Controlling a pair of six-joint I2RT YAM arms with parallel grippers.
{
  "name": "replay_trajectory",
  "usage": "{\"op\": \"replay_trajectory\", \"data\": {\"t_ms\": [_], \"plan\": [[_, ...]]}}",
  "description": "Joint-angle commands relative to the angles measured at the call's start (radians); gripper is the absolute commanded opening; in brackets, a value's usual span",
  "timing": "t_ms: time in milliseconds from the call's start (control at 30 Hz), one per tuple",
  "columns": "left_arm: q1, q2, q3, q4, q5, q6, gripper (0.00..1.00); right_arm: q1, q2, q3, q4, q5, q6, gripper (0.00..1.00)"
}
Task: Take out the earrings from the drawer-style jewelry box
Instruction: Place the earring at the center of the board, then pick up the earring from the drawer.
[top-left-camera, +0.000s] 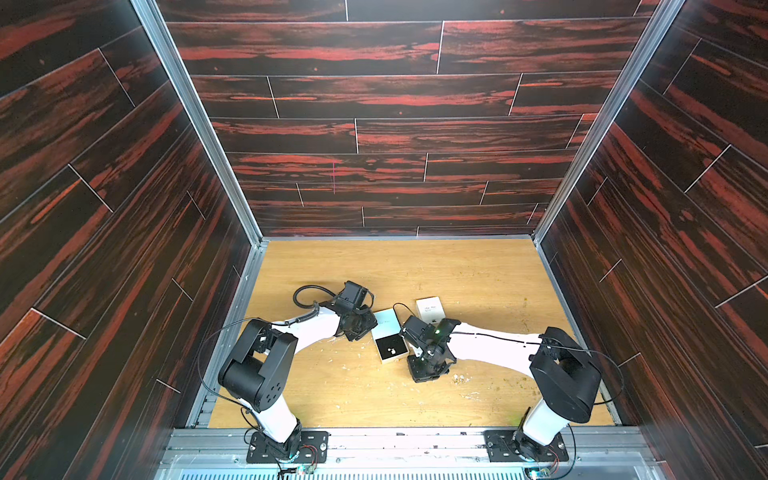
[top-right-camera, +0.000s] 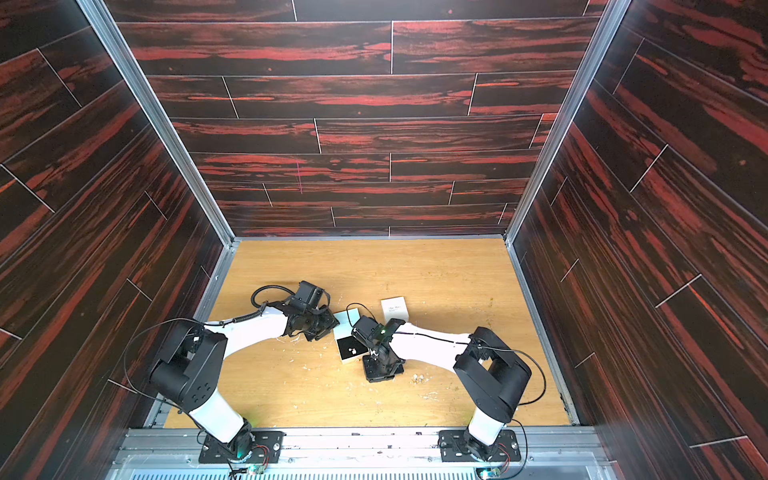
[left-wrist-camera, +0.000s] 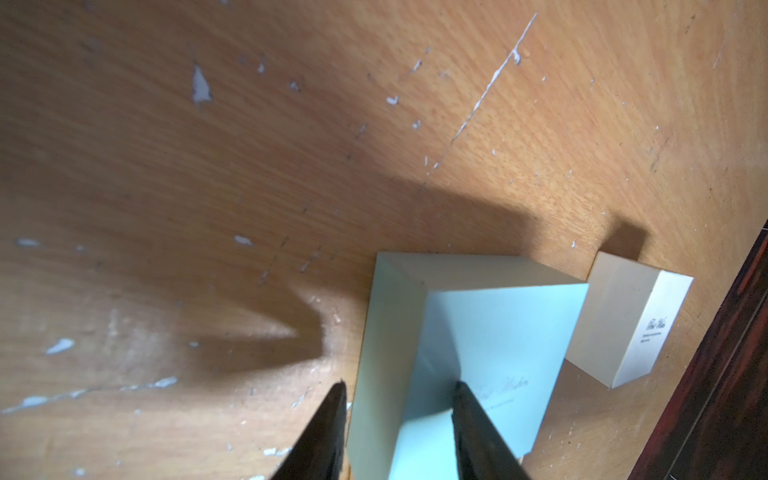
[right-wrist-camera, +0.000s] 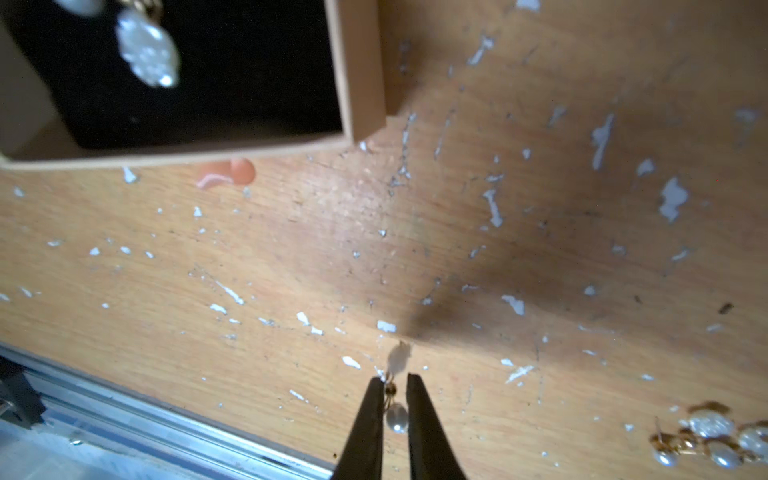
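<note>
The drawer-style jewelry box is a pale teal sleeve (left-wrist-camera: 490, 332) with its black-lined tray (top-left-camera: 390, 348) slid out toward the front. My left gripper (left-wrist-camera: 399, 384) is part open across the sleeve's left edge. Pearly earrings (right-wrist-camera: 147, 52) lie on the tray's black lining, seen as pale specks (top-left-camera: 391, 351) in a top view. My right gripper (right-wrist-camera: 395, 378) points down at the table just right of the tray (right-wrist-camera: 361, 75). Its jaws stand a narrow gap apart, and a small pearl-drop earring (right-wrist-camera: 397, 417) with a gold hook fills that gap.
Several pearl and gold earrings (right-wrist-camera: 710, 436) lie in a heap on the table right of my right gripper, also visible as a pale cluster (top-left-camera: 460, 378). A small white box (top-left-camera: 429, 308) with script lettering stands closed to the right of the teal sleeve. The metal rail (right-wrist-camera: 124, 419) runs along the table's front.
</note>
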Motion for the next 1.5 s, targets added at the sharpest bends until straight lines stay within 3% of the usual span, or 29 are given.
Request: {"op": "replay_trajectory", "data": {"t_ms": [0, 233, 500, 900, 1200, 1467], "plan": [[-0.003, 0.021, -0.007, -0.084, -0.019, 0.012, 0.44, 0.003, 0.023, 0.028, -0.021, 0.002, -0.009, 0.16], [-0.003, 0.018, -0.004, -0.083, -0.016, 0.012, 0.44, 0.003, 0.009, 0.054, -0.036, 0.024, -0.016, 0.16], [-0.003, 0.017, -0.011, -0.074, -0.004, 0.012, 0.44, 0.023, -0.029, 0.155, -0.010, 0.131, -0.071, 0.17], [-0.002, 0.021, -0.029, -0.046, 0.011, 0.001, 0.44, 0.023, 0.148, 0.359, 0.033, 0.130, -0.102, 0.23], [-0.002, 0.039, -0.025, -0.040, 0.031, -0.002, 0.44, 0.023, 0.200, 0.345, 0.097, 0.116, -0.257, 0.24], [0.000, 0.036, -0.024, -0.042, 0.028, -0.004, 0.44, 0.023, 0.255, 0.367, 0.073, 0.136, -0.286, 0.24]]}}
